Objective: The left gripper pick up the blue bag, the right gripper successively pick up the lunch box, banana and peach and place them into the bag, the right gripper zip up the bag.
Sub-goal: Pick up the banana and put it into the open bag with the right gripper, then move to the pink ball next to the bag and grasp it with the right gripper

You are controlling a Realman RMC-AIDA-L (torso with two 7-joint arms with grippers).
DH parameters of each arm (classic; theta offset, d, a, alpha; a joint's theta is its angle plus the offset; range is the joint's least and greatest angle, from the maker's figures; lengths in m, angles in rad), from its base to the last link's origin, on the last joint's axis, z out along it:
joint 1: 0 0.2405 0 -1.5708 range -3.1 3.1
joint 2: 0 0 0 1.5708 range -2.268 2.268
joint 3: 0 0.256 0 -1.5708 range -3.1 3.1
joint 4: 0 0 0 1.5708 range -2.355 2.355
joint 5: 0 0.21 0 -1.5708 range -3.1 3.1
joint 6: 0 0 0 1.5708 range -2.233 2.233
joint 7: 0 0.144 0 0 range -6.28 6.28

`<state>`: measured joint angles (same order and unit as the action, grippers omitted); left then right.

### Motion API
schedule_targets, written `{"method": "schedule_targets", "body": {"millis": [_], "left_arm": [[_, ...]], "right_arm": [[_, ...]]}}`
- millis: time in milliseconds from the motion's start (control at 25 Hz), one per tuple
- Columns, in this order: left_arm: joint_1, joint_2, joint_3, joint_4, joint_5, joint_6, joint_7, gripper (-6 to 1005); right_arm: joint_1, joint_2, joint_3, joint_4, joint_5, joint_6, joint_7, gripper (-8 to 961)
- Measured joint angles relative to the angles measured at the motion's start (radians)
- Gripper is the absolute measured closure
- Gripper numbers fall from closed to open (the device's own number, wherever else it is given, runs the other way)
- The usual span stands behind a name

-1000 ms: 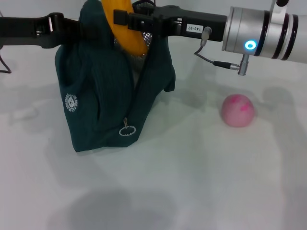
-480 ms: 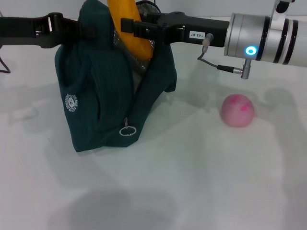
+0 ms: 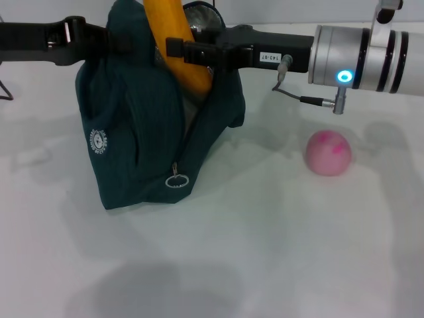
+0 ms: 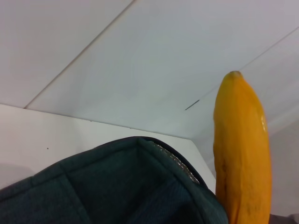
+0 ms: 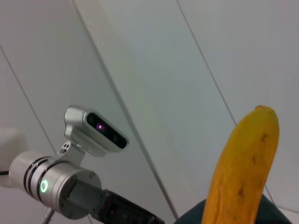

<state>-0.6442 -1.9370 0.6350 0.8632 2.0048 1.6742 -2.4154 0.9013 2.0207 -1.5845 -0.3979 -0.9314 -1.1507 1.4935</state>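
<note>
The blue bag [image 3: 146,132] stands on the white table, its top held up by my left gripper [image 3: 109,41], which reaches in from the left and is shut on the bag's top edge. My right gripper [image 3: 177,50] comes from the right and is shut on the banana [image 3: 165,23]. It holds the banana nearly upright, with the lower end inside the bag's open mouth. The banana also shows in the left wrist view [image 4: 243,154] beside the bag's rim [image 4: 117,186], and in the right wrist view [image 5: 238,172]. The peach [image 3: 327,152] lies on the table to the right. The lunch box is hidden.
The bag's ring zip pull [image 3: 175,180] hangs low on its front seam, and the white logo [image 3: 98,142] faces left. The white table [image 3: 265,252] spreads in front. A wall stands behind the bag.
My right gripper has moved slightly down and to the right with the banana, which now stands more upright and reaches deeper into the bag. The left arm, bag and peach have not moved.
</note>
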Motion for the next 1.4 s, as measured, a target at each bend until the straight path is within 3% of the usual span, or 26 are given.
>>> {"method": "schedule_targets", "body": {"millis": [360, 560, 800, 880, 1120, 1240, 1400], "left_arm": [[0.0, 0.001, 0.0, -0.001, 0.0, -0.001, -0.003, 899], [0.0, 0.001, 0.0, -0.001, 0.0, 0.0, -0.003, 898], [0.008, 0.0, 0.0, -0.001, 0.0, 0.001, -0.003, 898], [0.012, 0.001, 0.0, -0.001, 0.0, 0.002, -0.003, 897], [0.014, 0.003, -0.001, -0.001, 0.0, 0.002, -0.009, 897], [0.014, 0.003, -0.001, -0.001, -0.004, 0.002, -0.011, 897], [0.015, 0.004, -0.002, -0.001, -0.006, 0.002, -0.011, 896]], "right_arm": [[-0.021, -0.005, 0.0, -0.017, -0.006, -0.006, 0.005, 503], [-0.022, -0.007, 0.0, -0.019, -0.007, -0.009, 0.005, 280], [-0.03, -0.017, 0.005, -0.033, -0.008, -0.013, 0.007, 210], [-0.05, -0.028, 0.006, -0.065, -0.008, -0.014, 0.008, 186], [-0.193, -0.089, 0.061, -0.293, -0.033, -0.013, 0.054, 154], [-0.243, -0.112, 0.128, -0.368, -0.13, -0.013, 0.126, 158], [-0.318, -0.135, 0.267, -0.497, -0.475, -0.048, 0.352, 162]]}}
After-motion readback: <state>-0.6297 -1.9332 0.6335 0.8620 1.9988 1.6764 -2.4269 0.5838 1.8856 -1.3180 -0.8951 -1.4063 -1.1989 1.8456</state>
